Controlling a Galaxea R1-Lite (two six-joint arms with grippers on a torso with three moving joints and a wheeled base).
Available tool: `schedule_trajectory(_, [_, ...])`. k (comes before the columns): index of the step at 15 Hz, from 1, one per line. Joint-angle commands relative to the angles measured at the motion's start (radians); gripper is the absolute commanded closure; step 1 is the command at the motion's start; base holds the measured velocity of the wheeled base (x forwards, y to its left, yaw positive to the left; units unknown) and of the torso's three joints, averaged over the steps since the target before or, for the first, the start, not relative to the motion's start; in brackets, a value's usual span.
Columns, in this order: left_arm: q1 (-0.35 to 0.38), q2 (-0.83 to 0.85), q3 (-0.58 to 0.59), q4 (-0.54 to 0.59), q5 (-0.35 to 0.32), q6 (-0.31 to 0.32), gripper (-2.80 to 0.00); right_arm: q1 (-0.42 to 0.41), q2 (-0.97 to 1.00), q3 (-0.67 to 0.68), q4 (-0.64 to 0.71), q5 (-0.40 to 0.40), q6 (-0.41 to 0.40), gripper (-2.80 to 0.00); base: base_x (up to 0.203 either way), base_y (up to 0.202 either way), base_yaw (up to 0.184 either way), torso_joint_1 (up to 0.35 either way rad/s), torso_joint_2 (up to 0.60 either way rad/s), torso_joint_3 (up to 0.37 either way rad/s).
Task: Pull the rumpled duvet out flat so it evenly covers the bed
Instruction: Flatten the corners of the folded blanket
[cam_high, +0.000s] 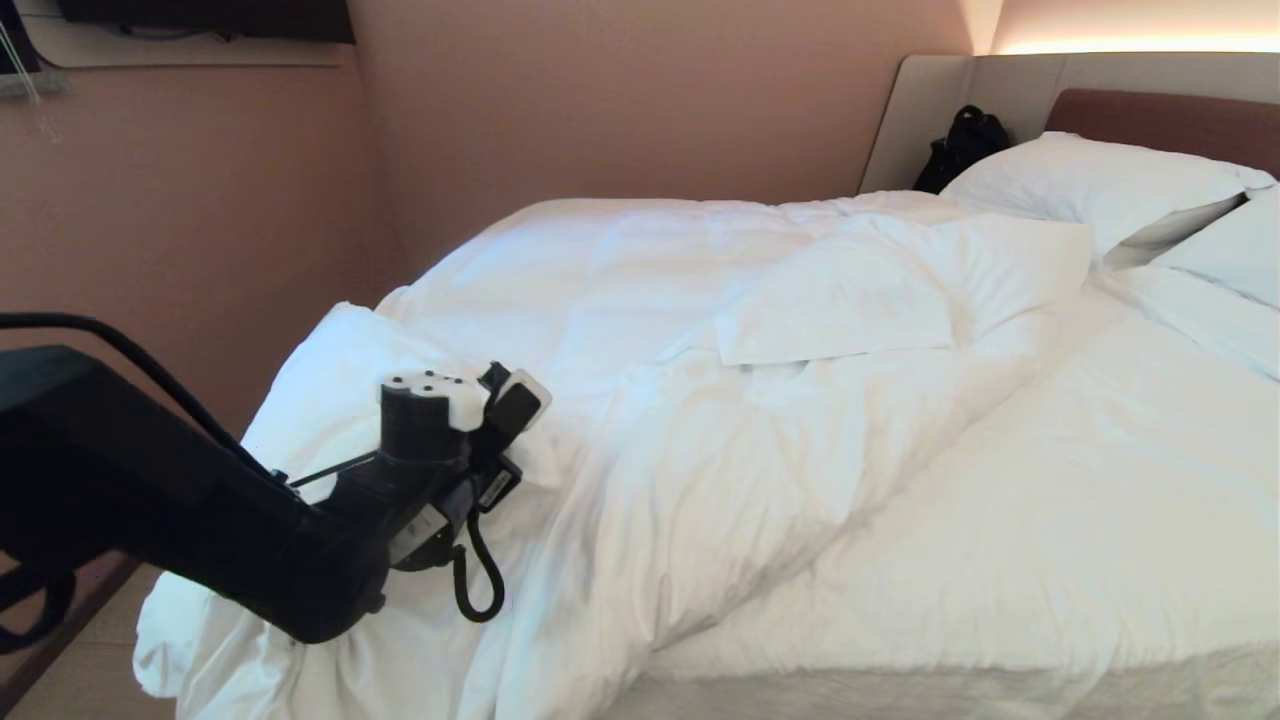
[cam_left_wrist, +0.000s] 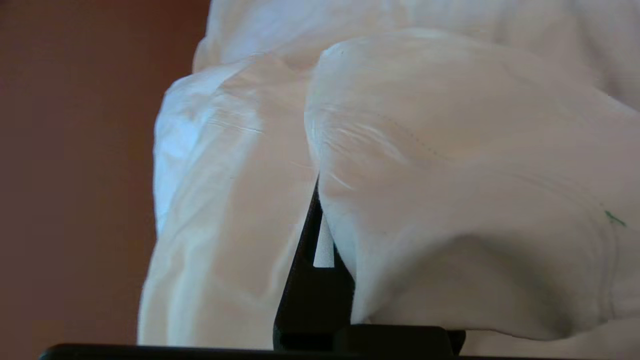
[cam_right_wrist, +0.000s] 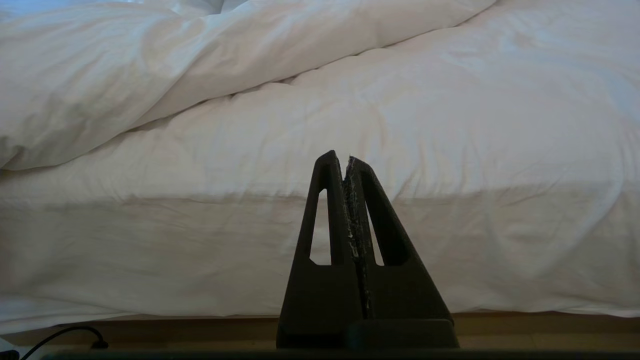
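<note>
At lower left of the head frame, a fold of the duvet (cam_high: 700, 330) is pinched by the left tool (cam_left_wrist: 320, 235); the right tool (cam_right_wrist: 346, 170) is pressed together, empty.

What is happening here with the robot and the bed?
The robot is making the bed. Its left gripper is shut on a fold of the duvet at the near left corner. The duvet lies bunched on the left half, with its top corner folded back, so the right half of the mattress is bare. The right gripper is shut and empty, held low beside the bed.
</note>
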Motion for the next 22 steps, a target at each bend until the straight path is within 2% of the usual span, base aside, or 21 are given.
schedule_trajectory(1, [0.05,-0.061,-0.004,-0.015,-0.002,0.004,0.0,0.0,0.001,0.0,-0.001,0.001,0.0,0.0,0.0,0.0,0.0,0.0,0.0,0.0])
schedule_trajectory(4, [0.105,-0.112,-0.007,-0.016,-0.013,0.002,0.0,0.0,0.001,0.0,0.001,0.001,0.0,0.0,0.0,0.0,0.0,0.0,0.0,0.0])
schedule_trajectory(9, [0.349,-0.241,-0.032,-0.014,-0.054,-0.017,0.0,0.0,0.0,0.0,-0.001,0.001,0.0,0.0,0.0,0.0,0.0,0.0,0.0,0.0])
schedule_trajectory(11, [0.407,-0.258,-0.045,-0.013,-0.081,-0.03,0.0,0.0,0.001,0.0,-0.001,0.001,0.0,0.0,0.0,0.0,0.0,0.0,0.0,0.0])
schedule_trajectory(12, [0.467,-0.263,-0.052,-0.01,-0.104,-0.038,0.0,0.0,0.001,0.0,-0.001,0.001,0.0,0.0,0.0,0.0,0.0,0.0,0.0,0.0])
schedule_trajectory(15, [0.57,-0.276,-0.071,-0.005,-0.148,-0.064,0.0,0.0,0.0,0.0,-0.001,0.001,0.0,0.0,0.0,0.0,0.0,0.0,0.0,0.0])
schedule_trajectory(18, [0.593,-0.31,-0.074,0.003,-0.151,-0.079,0.0,0.0,0.001,0.0,0.0,0.001,0.0,0.0,0.0,0.0,0.0,0.0,0.0,0.0])
schedule_trajectory(21, [0.627,-0.379,-0.103,0.146,-0.143,-0.127,0.0,0.0,0.0,0.0,-0.001,0.001,0.0,0.0,0.0,0.0,0.0,0.0,0.0,0.0])
schedule_trajectory(22, [0.635,-0.385,-0.111,0.162,-0.142,-0.142,0.0,0.0,0.0,0.0,-0.001,0.001,0.0,0.0,0.0,0.0,0.0,0.0,0.0,0.0])
